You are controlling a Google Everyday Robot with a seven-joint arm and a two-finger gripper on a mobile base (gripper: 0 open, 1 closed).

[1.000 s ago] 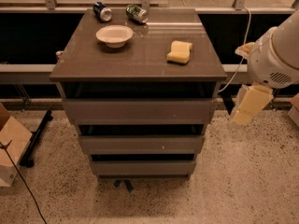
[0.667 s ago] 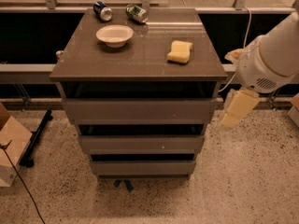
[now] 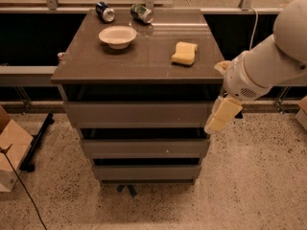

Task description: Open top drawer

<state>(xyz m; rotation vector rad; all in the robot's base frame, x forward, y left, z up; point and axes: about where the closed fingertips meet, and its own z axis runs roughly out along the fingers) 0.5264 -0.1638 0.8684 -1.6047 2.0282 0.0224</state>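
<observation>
The drawer cabinet point(image 3: 144, 56) stands to the left of my gripper, its brown top above and to the left of my jaws. My white arm point(image 3: 268, 66) comes in from the upper right and slopes down toward the cabinet's right side. My gripper point(image 3: 214, 124) hangs at the end of it, pointing down and to the left. It sits at the right end of the top drawer point(image 3: 139, 113). I cannot tell whether it touches the drawer or is only just beside it. Nor can I tell whether my gripper is open or closed, and I see nothing held in it.

The top drawer's flat grey-brown front runs leftward from my jaws, right under the cabinet top, with a dark gap above it. The middle drawer point(image 3: 144, 148) and the bottom drawer point(image 3: 146, 171) lie below and left of my jaws.

A cardboard box point(image 3: 9, 152) sits on the floor far to the left. A white bowl point(image 3: 117, 35) rests on the cabinet top, up and well to the left. A yellow sponge point(image 3: 184, 53) lies nearer, above and slightly left. Two cans point(image 3: 105, 11) point(image 3: 142, 13) lie on their sides at the far edge.
</observation>
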